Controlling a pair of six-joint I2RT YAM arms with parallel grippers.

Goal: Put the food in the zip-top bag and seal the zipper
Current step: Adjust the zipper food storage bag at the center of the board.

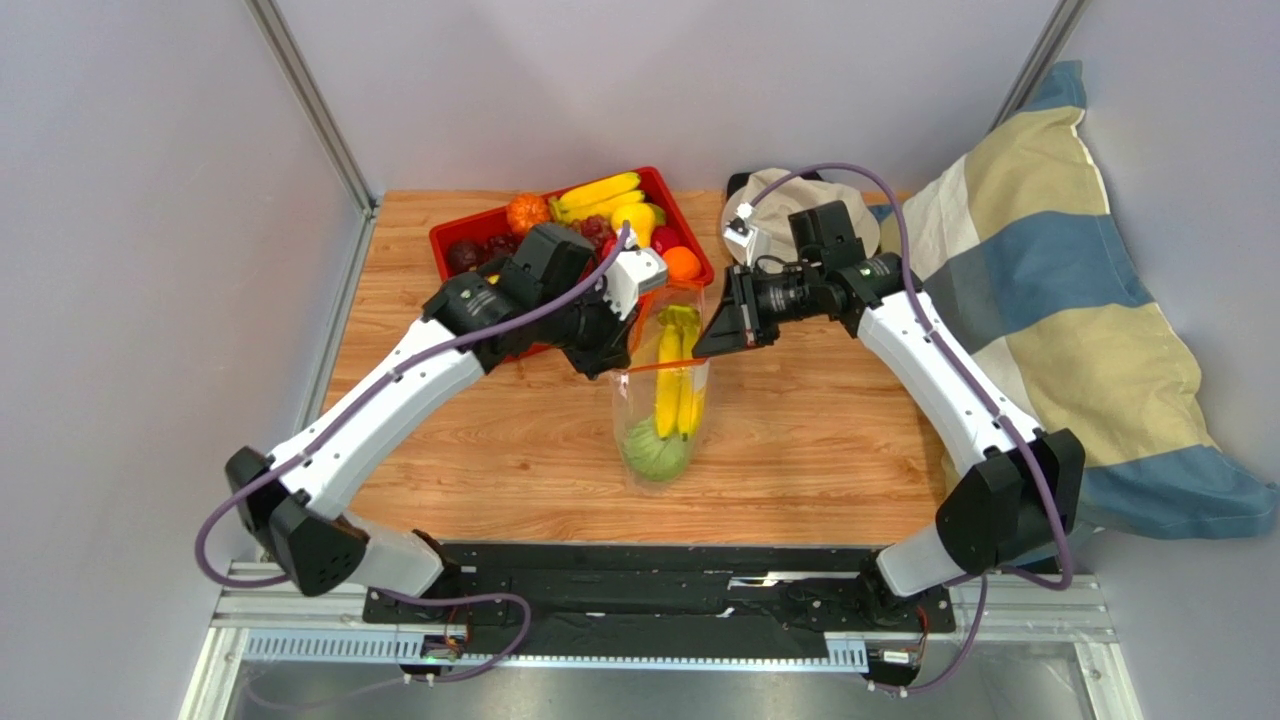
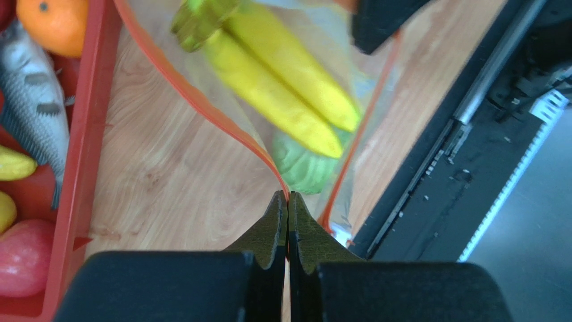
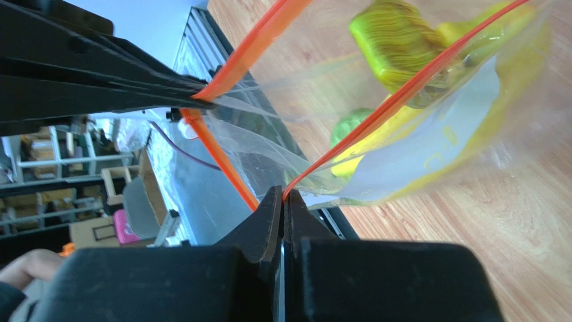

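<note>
Top external view: the zip-top bag (image 1: 663,413) stands mid-worktop (image 1: 481,465), beside the red tray's (image 1: 445,240) near edge, with bananas (image 1: 678,375) inside. The left tool (image 1: 627,365) and right tool (image 1: 708,348) each pinch an opposite end of the zipper (image 1: 663,365), the bag between them. The film looks thin, slippery and light, so that stiffer strip is the best hold.

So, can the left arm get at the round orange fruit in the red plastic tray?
Probably not: the orange is close, but the left gripper is shut on the clear bag's orange-red zipper.
</note>
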